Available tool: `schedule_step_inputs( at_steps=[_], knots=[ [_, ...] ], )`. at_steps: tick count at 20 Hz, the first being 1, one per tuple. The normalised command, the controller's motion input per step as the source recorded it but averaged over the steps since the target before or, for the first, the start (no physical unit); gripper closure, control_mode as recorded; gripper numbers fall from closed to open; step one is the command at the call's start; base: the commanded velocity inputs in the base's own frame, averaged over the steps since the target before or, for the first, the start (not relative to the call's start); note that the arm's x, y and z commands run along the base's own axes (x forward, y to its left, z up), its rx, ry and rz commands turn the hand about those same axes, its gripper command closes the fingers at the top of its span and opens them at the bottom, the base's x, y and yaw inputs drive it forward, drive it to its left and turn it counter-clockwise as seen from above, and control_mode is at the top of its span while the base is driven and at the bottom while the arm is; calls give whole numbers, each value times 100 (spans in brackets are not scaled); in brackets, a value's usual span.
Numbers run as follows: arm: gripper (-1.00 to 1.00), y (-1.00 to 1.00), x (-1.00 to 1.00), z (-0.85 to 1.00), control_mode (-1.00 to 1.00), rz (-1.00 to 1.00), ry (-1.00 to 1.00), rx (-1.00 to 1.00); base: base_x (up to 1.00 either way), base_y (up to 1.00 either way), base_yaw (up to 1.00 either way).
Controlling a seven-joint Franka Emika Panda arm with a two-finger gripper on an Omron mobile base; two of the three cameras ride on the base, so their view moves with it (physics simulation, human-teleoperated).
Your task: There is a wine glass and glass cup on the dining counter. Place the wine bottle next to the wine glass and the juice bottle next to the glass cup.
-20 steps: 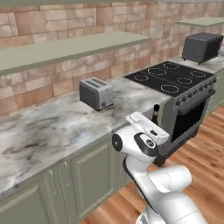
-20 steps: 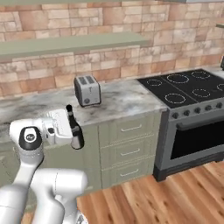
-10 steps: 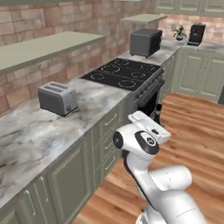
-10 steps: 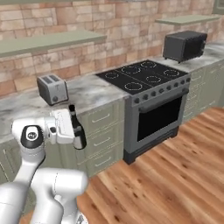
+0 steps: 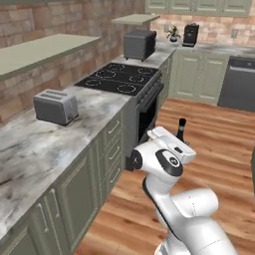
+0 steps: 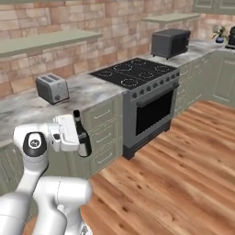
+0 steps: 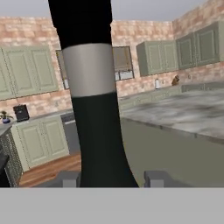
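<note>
My gripper (image 6: 79,140) is shut on the wine bottle (image 6: 83,137), a slender black bottle with a long neck that I hold upright close to my body. In the left base view its neck (image 5: 182,129) rises behind the gripper (image 5: 175,144). The hand view has the wine bottle (image 7: 94,109) with its pale label standing between the two fingertips (image 7: 70,179) of the gripper (image 7: 111,179). To the right beyond it lies the marble top of the dining counter (image 7: 188,113). The wine glass, the glass cup and the juice bottle are out of view.
A marble wall counter (image 5: 30,144) runs along the brick wall with a toaster (image 5: 56,106) on it. A black stove (image 6: 137,75) and a dark toaster oven (image 6: 170,42) follow along it. Wooden floor (image 6: 174,174) spreads to the right.
The whole picture has shifted: the base has turned, so the toaster and stove have slid across both base views. The wine bottle stays in my gripper.
</note>
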Motion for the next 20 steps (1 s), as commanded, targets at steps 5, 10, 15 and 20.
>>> schedule_step_inputs(
  at_steps=[5, 10, 15, 20],
  knots=[
    [100, 0, 0, 0, 100, 0, 0, 0, -67, 20, -35],
    [100, 0, 0, 0, 100, 0, 0, 0, -71, 21, -36],
    [100, 0, 0, 0, 100, 0, 0, 0, -72, 20, -35],
    [100, 0, 0, 0, 100, 0, 0, 0, -51, 19, -55]
  ],
)
